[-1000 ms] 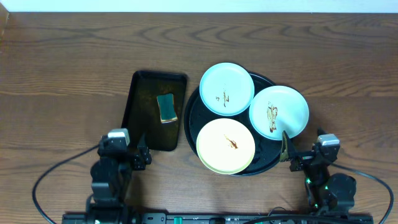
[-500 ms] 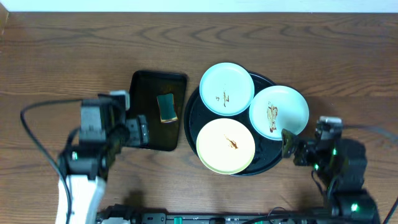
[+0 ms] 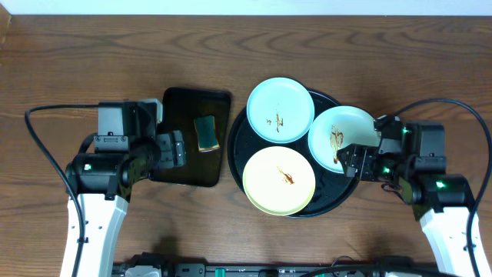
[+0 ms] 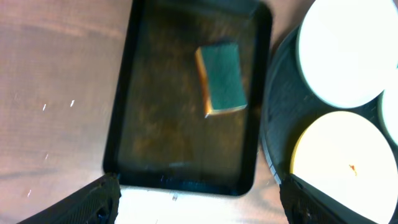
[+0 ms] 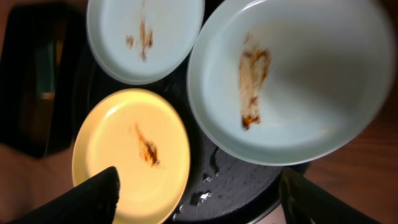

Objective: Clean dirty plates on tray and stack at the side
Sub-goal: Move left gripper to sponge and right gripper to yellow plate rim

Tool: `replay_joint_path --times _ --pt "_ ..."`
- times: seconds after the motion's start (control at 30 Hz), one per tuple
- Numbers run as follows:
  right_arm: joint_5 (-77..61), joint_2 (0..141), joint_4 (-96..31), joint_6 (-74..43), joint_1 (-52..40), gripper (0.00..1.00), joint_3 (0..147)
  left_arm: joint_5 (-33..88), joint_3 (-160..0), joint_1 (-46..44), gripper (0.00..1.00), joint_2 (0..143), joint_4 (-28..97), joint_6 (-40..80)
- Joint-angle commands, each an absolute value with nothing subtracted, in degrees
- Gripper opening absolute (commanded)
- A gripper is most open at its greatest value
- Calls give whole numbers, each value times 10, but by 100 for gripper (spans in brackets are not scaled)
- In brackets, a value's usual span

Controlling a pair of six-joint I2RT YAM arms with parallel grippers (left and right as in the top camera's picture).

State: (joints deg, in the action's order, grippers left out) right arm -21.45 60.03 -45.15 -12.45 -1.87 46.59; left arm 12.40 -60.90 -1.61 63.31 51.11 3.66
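1. L gripper (image 3: 175, 149): released, jaws wide, nothing between them. It hangs over the near-left part of the rect. black tray (image 3: 181, 115).
2. Sponge (image 3: 205, 132) lies in that tray, right of the gripper and apart from it.
3. R gripper (image 5: 202, 196): jaws spread wide at the near-right edge of the right mint plate (image 3: 346, 132), no clamp visible.
4. Round tray (image 3: 327, 192) sits on the tabletop (image 3: 92, 69), just right of the rect. tray.
5. It carries 3 smeared plates: far mint plate (image 3: 280, 110), right mint plate jutting past the rim, and yellow plate (image 3: 279, 180) near.
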Motion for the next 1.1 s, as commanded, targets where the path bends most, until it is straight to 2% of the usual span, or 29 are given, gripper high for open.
replay_joint_path --times 0.0,0.17,0.43,0.63,0.87,1.07 --pt "-249 620 -462 -114 -41 78 476 150 -621 -17 82 643 486 43" --pt "-149 638 -481 -169 -111 72 475 138 -637 -40 82 695 457 43" --pt "-57 663 -466 -262 -222 73 474 98 -672 -79 81 824 407 44" --pt "-30 701 -458 -326 -245 73 473 94 -672 -105 76 913 343 44" --pt "-30 724 -458 -334 -245 74 473 94 -671 -114 72 1010 337 51" --pt "-30 724 -453 -334 -245 74 473 94 -671 -114 63 1069 328 90"
